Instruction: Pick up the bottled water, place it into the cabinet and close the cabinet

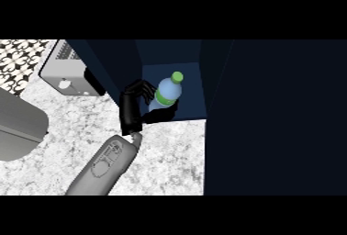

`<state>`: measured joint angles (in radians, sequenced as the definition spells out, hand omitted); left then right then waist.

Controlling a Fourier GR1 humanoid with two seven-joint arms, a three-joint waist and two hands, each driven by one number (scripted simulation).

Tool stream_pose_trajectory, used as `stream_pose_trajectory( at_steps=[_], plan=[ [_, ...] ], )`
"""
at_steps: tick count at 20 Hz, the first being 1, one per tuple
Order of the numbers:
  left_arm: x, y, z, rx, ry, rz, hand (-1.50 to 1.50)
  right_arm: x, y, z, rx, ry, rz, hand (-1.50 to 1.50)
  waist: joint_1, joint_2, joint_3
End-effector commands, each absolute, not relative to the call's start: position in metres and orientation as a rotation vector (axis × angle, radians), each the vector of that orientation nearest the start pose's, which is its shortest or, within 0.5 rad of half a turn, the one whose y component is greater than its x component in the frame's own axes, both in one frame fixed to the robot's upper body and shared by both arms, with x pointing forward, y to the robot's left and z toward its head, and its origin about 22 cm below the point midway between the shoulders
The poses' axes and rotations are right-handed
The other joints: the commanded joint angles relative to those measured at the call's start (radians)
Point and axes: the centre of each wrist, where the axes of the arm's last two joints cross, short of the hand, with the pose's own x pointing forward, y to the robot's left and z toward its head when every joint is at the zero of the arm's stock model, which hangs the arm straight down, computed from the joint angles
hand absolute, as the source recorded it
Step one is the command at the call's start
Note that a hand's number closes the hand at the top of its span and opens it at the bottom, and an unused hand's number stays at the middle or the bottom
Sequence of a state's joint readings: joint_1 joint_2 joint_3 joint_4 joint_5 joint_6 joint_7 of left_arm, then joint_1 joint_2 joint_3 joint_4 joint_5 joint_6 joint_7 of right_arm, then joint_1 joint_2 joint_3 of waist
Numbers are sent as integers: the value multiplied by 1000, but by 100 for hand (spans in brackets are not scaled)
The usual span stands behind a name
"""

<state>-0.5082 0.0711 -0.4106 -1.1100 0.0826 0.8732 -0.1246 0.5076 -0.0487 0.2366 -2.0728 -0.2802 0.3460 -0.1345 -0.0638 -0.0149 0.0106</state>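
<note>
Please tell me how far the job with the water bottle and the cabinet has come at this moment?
Done: the bottled water is off the counter and inside the open cabinet. In hand: one hand, curled round the bottle, holds it tilted; which hand it is cannot be told, as only one forearm shows. Left: set the bottle down, let go, draw the hand out and close the cabinet.

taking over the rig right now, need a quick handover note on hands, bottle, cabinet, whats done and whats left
Hands: only one hand shows, curled round the bottled water; which arm it belongs to I cannot tell. The other is out of view.
Things: the bottle is tilted, cap up, inside the open cabinet compartment; I cannot tell whether it rests on the cabinet floor.
Done: bottle picked up and carried into the cabinet.
Left: release the bottle, withdraw the hand, close the cabinet.
</note>
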Motion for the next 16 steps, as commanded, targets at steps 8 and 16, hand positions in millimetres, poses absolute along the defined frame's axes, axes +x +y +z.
stream_pose_trajectory(
  at_steps=[8,16],
  plan=[
    [386,143,33,637,-1699,-67,-150,128,-219,35,537,-1762,38,-150,-25,42,-11],
    [386,144,31,662,-1664,-58,-150,129,-221,34,540,-1747,40,-150,-34,47,-11]
  ],
)
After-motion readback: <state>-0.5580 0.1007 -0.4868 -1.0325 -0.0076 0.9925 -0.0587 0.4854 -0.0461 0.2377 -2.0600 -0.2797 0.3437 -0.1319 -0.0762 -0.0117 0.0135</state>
